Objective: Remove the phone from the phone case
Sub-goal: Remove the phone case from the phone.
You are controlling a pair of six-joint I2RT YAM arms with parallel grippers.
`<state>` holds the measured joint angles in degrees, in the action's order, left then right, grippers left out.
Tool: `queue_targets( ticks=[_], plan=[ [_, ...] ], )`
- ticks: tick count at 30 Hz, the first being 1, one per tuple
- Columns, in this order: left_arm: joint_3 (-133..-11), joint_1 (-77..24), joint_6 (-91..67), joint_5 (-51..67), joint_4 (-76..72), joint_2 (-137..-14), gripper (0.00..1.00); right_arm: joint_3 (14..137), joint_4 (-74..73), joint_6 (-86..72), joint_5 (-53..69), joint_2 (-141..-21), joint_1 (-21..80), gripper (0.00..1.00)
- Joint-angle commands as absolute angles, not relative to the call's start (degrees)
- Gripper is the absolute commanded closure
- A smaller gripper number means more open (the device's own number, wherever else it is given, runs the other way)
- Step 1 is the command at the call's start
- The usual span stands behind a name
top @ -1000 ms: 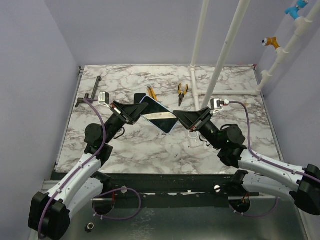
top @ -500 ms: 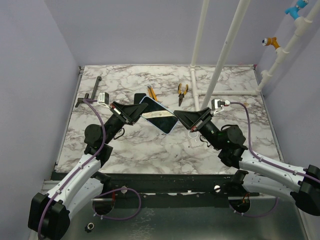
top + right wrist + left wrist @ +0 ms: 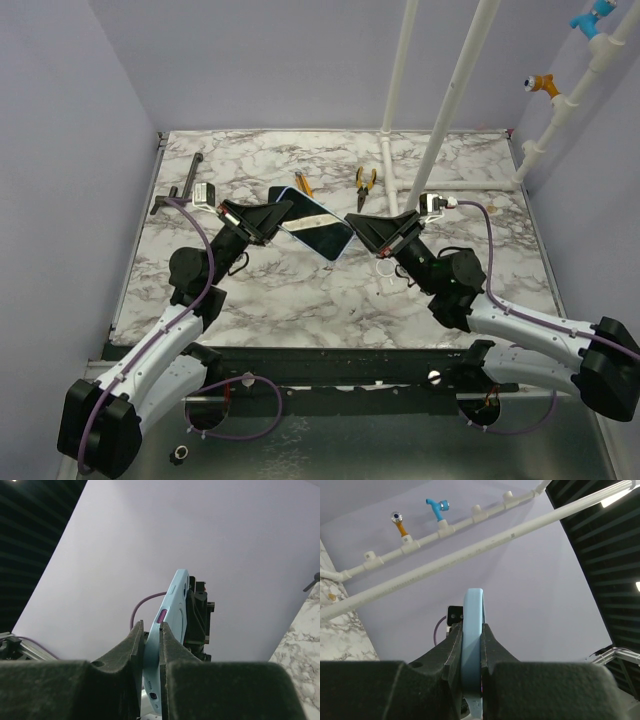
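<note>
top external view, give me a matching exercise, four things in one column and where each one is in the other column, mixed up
Things:
1. light blue-cased phone
2. orange-handled pliers
3. black T-shaped metal bar
4. blue plastic tap

Places:
A. far left of the marble table
B. on the white pipe, upper right corner
C. clamped between both arms' jaws
D. far middle of the table

Pairs: 1-C, 2-D, 3-A, 4-B
</note>
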<state>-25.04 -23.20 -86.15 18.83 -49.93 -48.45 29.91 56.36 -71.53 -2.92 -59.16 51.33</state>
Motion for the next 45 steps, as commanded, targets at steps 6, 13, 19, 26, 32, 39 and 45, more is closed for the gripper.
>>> queue_targets(
  ticks=[6,13,19,26,32,39,45],
  plan=[
    [-27.1,-23.6,-88.3,18.5,-49.8,-54.3,1.0,33.3,72.2,-72.8,8.1,-61.2,52.2,1.0],
    [-27.5,-24.2,-92.3,18.2,-52.4,-56.7,1.0,33.6,73.5,-73.0,8.9,-62.6,52.2,1.0],
    [-28.6,-25.2,-94.6,18.4,-53.8,-58.3,1.0,33.6,74.7,-72.9,9.3,-63.4,52.2,1.0],
    [-28.4,-26.2,-91.7,15.8,-54.2,-55.9,1.0,31.5,65.5,-68.3,6.4,-57.2,52.3,0.66],
    [-29.7,-26.2,-84.3,14.4,-52.1,-51.7,1.0,31.0,41.5,-63.5,-5.4,-45.3,52.2,0.35],
    [-30.6,-26.3,-78.6,14.7,-52.2,-50.2,1.0,34.7,23.6,-64.1,-12.1,-44.1,52.2,0.27],
    [-30.5,-26.7,-75.4,14.7,-53.2,-49.0,1.0,35.0,27.9,-65.2,-9.6,-48.7,52.3,0.3]
  ],
)
